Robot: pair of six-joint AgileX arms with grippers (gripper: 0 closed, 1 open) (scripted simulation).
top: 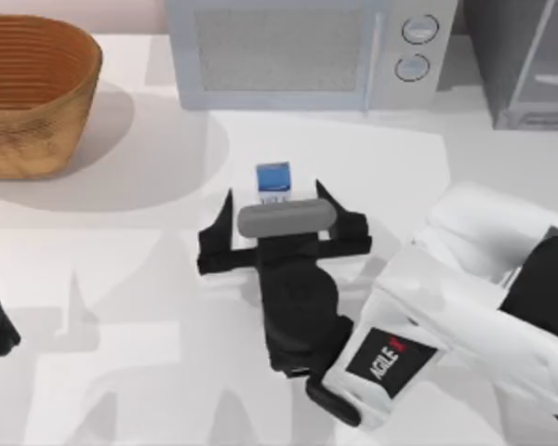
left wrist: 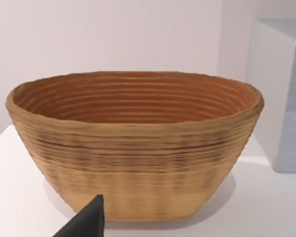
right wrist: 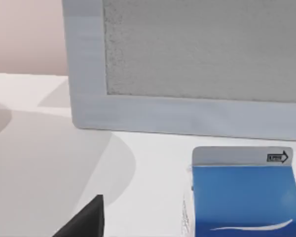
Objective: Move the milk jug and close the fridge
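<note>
Right now the right gripper (top: 277, 206) is hovering at table centre, fingers spread wide apart, flanking the milk jug (top: 273, 182) without touching it. Milk jug is standing upright on the table (top: 121, 307), in front of the microwave (top: 298, 51). Fridge (top: 530, 65) is sitting at far right. Left arm is parked at the left edge near the basket (top: 28, 93); cannot tell its fingers.
</note>
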